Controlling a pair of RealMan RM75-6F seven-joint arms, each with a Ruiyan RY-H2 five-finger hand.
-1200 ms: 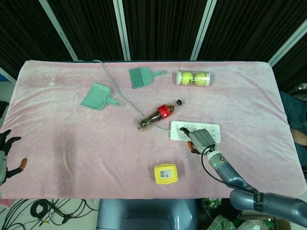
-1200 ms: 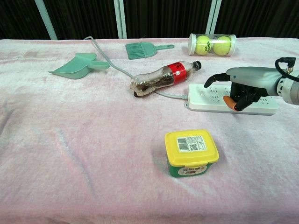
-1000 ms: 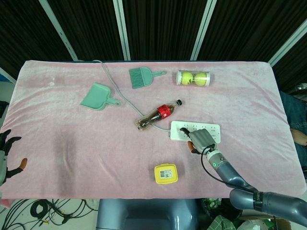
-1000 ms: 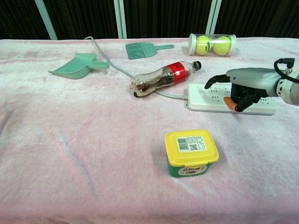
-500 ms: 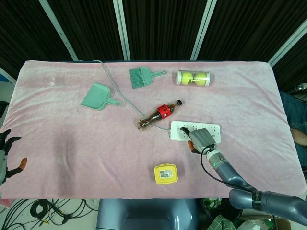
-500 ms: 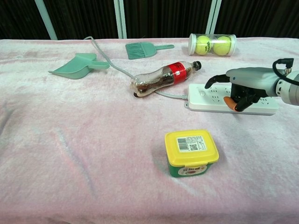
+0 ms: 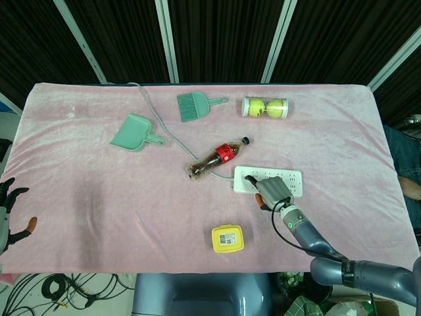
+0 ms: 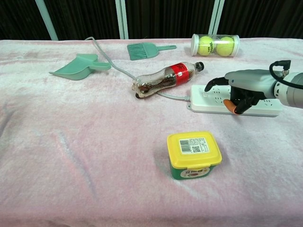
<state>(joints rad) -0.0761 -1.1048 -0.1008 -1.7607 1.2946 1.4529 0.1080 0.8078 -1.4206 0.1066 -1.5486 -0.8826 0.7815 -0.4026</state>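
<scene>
My right hand (image 8: 239, 92) rests over the white power strip (image 8: 215, 100), which lies right of the middle of the surface (image 8: 71, 156), a table draped in soft pink plush cloth. My fingers (image 8: 213, 83) are mostly closed and curl down onto the strip's smooth plastic top; whether they truly clasp it or only press on it I cannot tell from either view. An orange tip shows at the strip's near edge. The strip's grey cord (image 7: 152, 108) runs away toward the far left edge.

Just left of the strip lies a clear plastic cola bottle (image 8: 165, 79) on its side, black cap pointing right, with a red label whose white script I cannot read. Nearer the front edge stands a small tub (image 8: 193, 155) with a glossy yellow lid carrying a white barcode sticker and a QR square; its green wall bears a red-and-white mark too small to make out.

Along the far edge sit a clear cylinder (image 8: 214, 45) holding 2 fuzzy yellow-green tennis balls, a mint-green brush (image 8: 143, 50) with stiff bristles, and, further left, a matching plastic dustpan (image 8: 80, 66).

My left hand (image 7: 8, 214) hangs off the left front corner, dark fingers spread, holding nothing.
</scene>
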